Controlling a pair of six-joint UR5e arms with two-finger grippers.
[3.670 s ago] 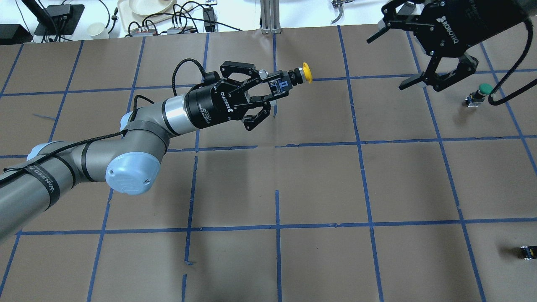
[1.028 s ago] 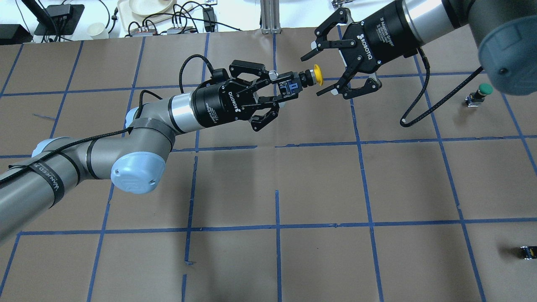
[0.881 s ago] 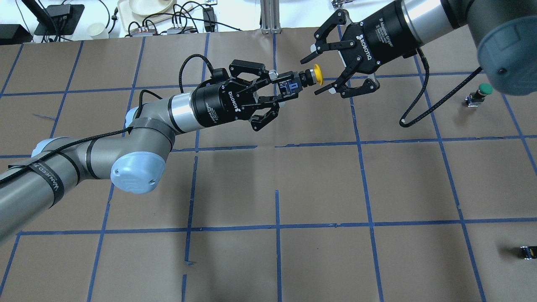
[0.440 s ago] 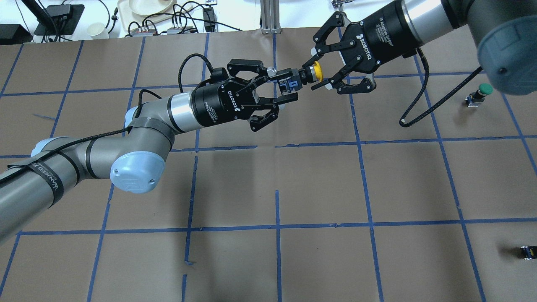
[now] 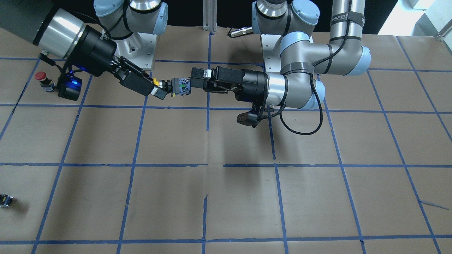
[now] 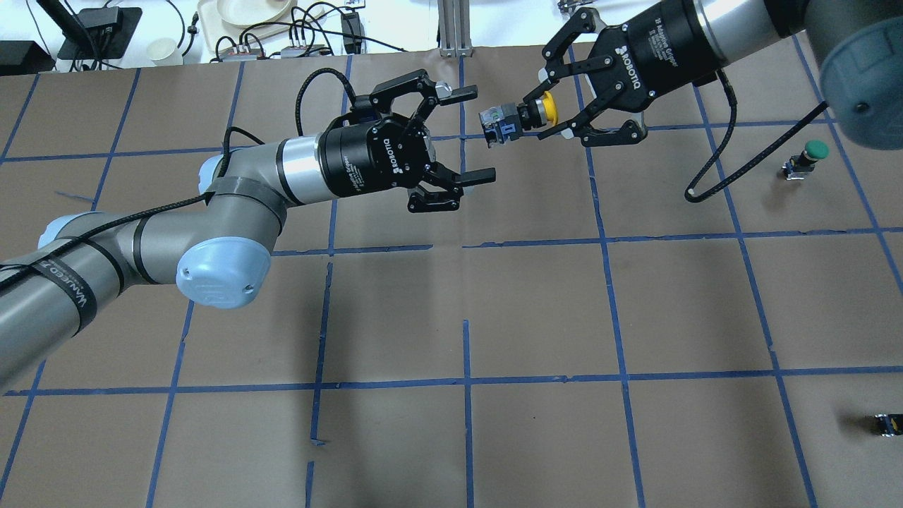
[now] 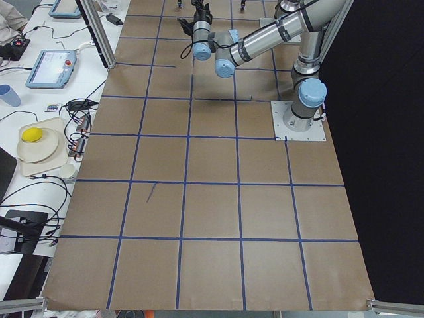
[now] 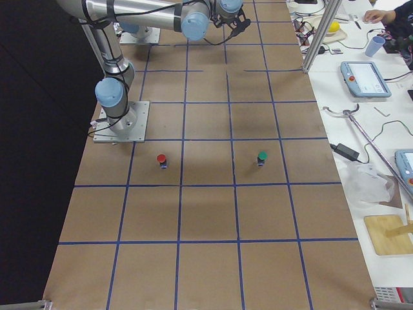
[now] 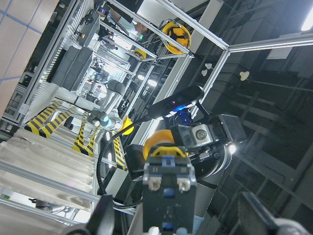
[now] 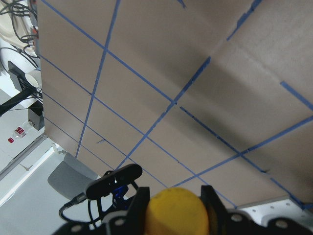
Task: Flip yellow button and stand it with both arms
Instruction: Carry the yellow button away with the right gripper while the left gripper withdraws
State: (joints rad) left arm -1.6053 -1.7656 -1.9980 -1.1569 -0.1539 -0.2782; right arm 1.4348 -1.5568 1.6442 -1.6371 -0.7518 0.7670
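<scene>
The yellow button [image 6: 504, 118] hangs in the air above the far middle of the table, lying sideways. My right gripper [image 6: 539, 116] is shut on its yellow cap, and the black body points toward the left gripper. My left gripper [image 6: 476, 132] is open, its fingers spread on either side just short of the body and apart from it. In the front-facing view the button [image 5: 178, 87] sits between the right gripper [image 5: 158, 90] and the left gripper [image 5: 196, 79]. The left wrist view shows the button's underside [image 9: 168, 182]. The right wrist view shows the cap [image 10: 178, 211] between the fingers [image 10: 139, 199].
A green-capped button [image 6: 813, 152] stands at the far right. A red-capped button [image 5: 41, 76] stands behind the right gripper. It stands at the near right edge. Cables and a tray lie beyond the table's far edge.
My right gripper came in from the right and shut on the yellow cap. My left gripper then opened, let go of the button's body and drew back a little.
</scene>
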